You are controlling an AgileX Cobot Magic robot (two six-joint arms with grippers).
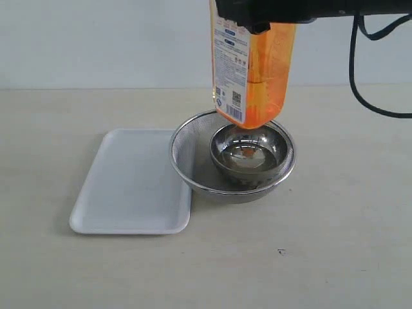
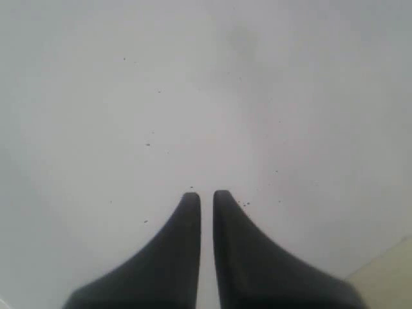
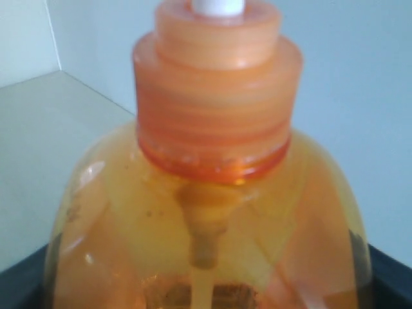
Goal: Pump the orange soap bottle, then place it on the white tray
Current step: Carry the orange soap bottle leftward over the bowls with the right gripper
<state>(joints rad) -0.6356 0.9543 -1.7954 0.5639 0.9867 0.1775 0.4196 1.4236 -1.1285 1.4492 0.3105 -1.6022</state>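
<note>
Seeing the left gripper (image 2: 206, 193) pressed together, its two dark fingers (image 2: 174, 257) leaving only a thin slit, pinching nothing, hanging over a pale blurred surface (image 2: 193, 96) flecked with tiny dark specks.

Finding the white tray (image 1: 122, 187) lying flat on the left half of the bench (image 1: 335, 244), long sides running from the near edge toward the far edge. Noting its right rim passing just beside, perhaps under, the round steel mesh strainer (image 1: 187, 154) sitting about midway across the bench; not being able to tell whether the two are touching. Seeing a small shiny steel bowl (image 1: 273, 148) nested inside the strainer, catching an orange reflection.

Holding the orange soap bottle (image 1: 267, 71) in the air right above that bowl, slightly tilted, base hanging low over the bowl and apart from the tray, printed label (image 1: 230, 58) turned toward the tray side. Gripping it high up with the right gripper (image 1: 261, 16), a black mass at the upper border of the exterior view, jaws standing spread wide around the bottle. Looking through the right wrist view at the bottle's shoulders, ribbed orange collar (image 3: 217, 122) and white stem (image 3: 217, 5) up close, dark finger edges (image 3: 16, 293) hugging both sides.

Trailing a black cable (image 1: 354, 71) down on the right, above the bench's far edge.
</note>
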